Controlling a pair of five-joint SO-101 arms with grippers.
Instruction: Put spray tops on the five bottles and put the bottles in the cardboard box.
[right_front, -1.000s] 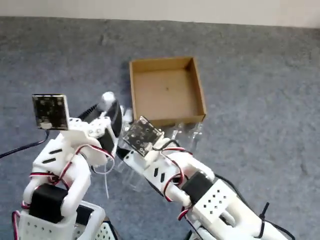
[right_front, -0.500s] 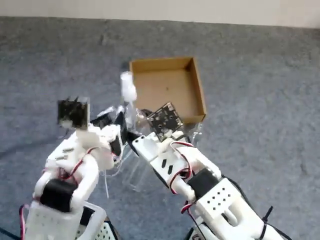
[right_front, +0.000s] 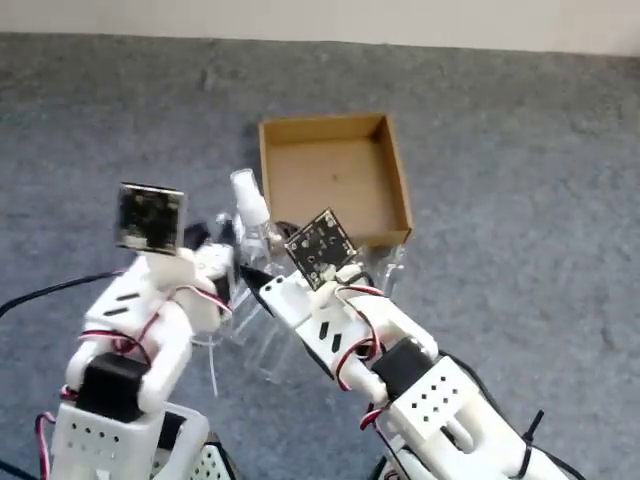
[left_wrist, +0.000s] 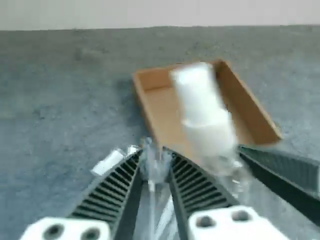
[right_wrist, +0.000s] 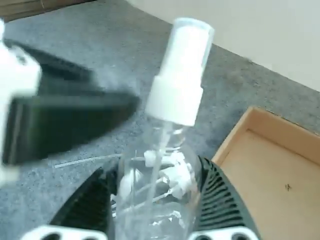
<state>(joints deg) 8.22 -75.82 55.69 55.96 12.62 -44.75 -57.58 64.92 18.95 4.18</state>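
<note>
A clear bottle (right_front: 256, 236) (right_wrist: 160, 200) stands upright just left of the cardboard box (right_front: 400, 185), with a white spray top (right_front: 244, 196) (right_wrist: 180, 85) (left_wrist: 202, 115) on its neck. My right gripper (right_wrist: 157, 187) (right_front: 262, 282) is shut on the bottle's body. My left gripper (left_wrist: 156, 159) hangs beside the bottle, short of the spray top and apart from it. Its fingers stand a narrow gap apart, with only blurred clear plastic showing through the gap. In the right wrist view the left gripper (right_wrist: 129, 106) is a dark wedge off to one side of the top.
The box (left_wrist: 145, 100) (right_wrist: 270, 165) has nothing in it. Several clear bottles lie on the grey carpet under the arms (right_front: 272, 345) and by the box's near wall (right_front: 388, 262). A loose white spray part (left_wrist: 111, 161) and a thin tube (right_front: 212, 375) lie nearby.
The spray top went from my left gripper, left of the box, onto the bottle in my right gripper. The left gripper has let go of it. The right arm rose, the left arm sank, and the bottle came upright.
</note>
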